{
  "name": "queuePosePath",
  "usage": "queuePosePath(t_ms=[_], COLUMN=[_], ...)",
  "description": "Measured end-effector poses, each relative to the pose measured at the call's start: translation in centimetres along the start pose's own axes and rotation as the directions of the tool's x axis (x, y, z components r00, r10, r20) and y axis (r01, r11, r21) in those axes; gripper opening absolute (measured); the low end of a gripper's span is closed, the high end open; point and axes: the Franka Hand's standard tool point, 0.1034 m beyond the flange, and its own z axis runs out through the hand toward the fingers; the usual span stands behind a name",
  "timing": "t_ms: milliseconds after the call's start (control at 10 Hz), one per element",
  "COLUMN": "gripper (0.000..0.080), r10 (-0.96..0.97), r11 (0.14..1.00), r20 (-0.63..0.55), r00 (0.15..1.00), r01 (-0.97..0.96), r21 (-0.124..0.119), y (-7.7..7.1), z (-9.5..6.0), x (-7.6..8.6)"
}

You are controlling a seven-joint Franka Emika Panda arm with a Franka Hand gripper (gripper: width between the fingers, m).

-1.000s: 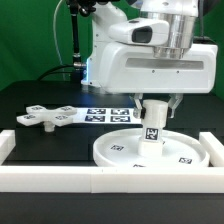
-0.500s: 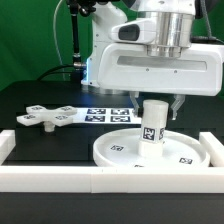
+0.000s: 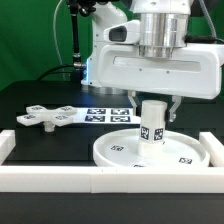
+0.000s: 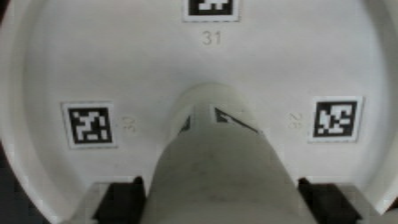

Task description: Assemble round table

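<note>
The round disc point(image 3: 115, 150) lies flat on the black table, inside the white rails. The short post point(image 3: 152, 128) stands upright on the disc's middle, a tag on its side. My gripper point(image 3: 155, 104) hangs straight above it, with a finger down each side of the post's top. In the wrist view the post point(image 4: 217, 150) fills the gap between the black pads point(image 4: 121, 198), and the gripper point(image 4: 219, 200) is shut on it. The disc point(image 4: 107, 60) and its tags spread out below. The cross-shaped piece point(image 3: 45, 116) lies flat at the exterior view's left.
White border rails run along the front point(image 3: 100, 180), the left point(image 3: 8, 145) and the right point(image 3: 212, 140). The marker board point(image 3: 105, 114) lies behind the disc. The arm's white base stands at the back.
The hand has turned about the post's upright axis, its white body's front swinging toward the exterior view's left. The post stays on the disc's middle.
</note>
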Motion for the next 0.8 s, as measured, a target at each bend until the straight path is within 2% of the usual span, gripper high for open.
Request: queuePosePath(t_ms=[300,400,500,700,800], gripper=[0.0409,0.0409,0.0409,0.0409,0.0409], r10=[0.330,0.406,0.430,0.509,0.477], r11=[0.943,0.913,0.902,0.860,0.878], r20=[0.011,0.013,0.019,0.034,0.032], r00=[0.944,0.914,0.903,0.860,0.878], r01=[-0.330,-0.406,-0.430,-0.510,-0.478], r21=[0.029,0.028,0.020,0.023,0.025], y=[0.07,0.08,0.04,0.09,0.10], z=[0.07,0.07,0.07,0.07,0.08], x=[0.10,0.13,0.11,0.14,0.14])
